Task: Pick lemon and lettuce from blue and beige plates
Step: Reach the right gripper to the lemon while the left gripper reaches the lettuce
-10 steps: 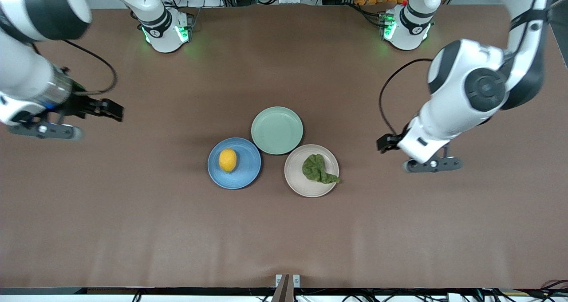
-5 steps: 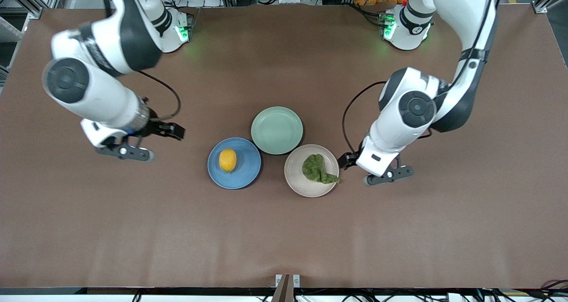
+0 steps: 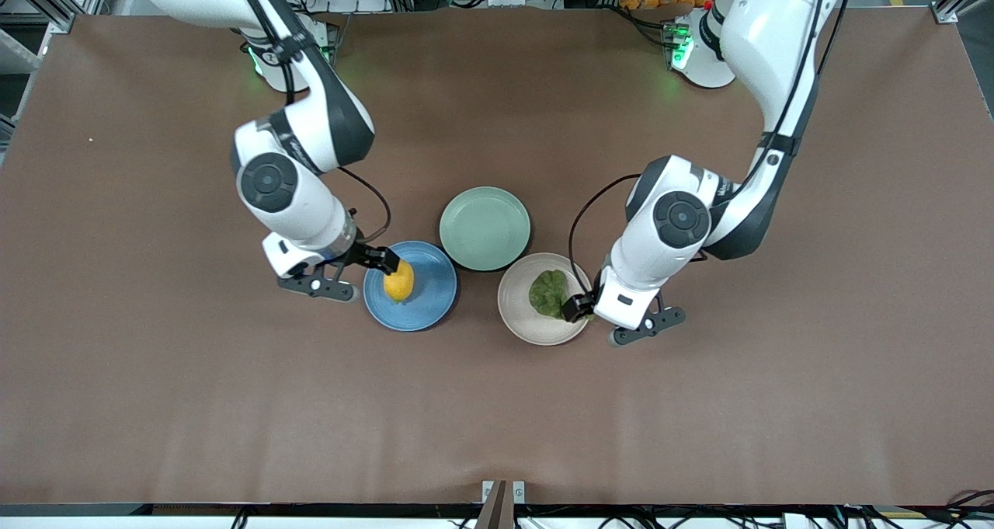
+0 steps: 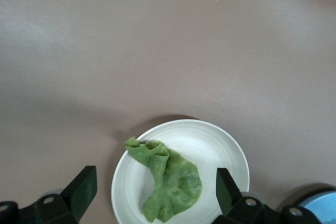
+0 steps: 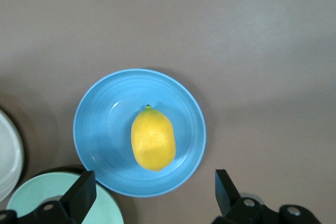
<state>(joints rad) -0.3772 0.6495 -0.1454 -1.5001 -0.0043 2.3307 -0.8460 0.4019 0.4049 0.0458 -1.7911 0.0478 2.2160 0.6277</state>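
Observation:
The yellow lemon [image 3: 398,280] lies on the blue plate [image 3: 432,296]. The dark green lettuce [image 3: 550,292] lies on the beige plate [image 3: 524,321]. My right gripper [image 3: 386,261] is open and empty, over the blue plate's rim at the right arm's end, close to the lemon. In the right wrist view the lemon [image 5: 153,139] and blue plate [image 5: 105,124] lie just ahead of the open gripper [image 5: 153,182]. My left gripper [image 3: 576,307] is open and empty over the beige plate's rim. In the left wrist view the lettuce [image 4: 170,179] on the beige plate [image 4: 220,150] reaches between the open gripper's [image 4: 156,182] fingers.
A mint-green plate [image 3: 484,227] with nothing on it lies against both plates, farther from the front camera. It also shows in the right wrist view [image 5: 31,196]. Bare brown table lies all around the three plates.
Both arms have swung in from the table's ends to the plates. The right gripper has come to the blue plate, the left gripper to the beige plate. Lemon and lettuce have not moved.

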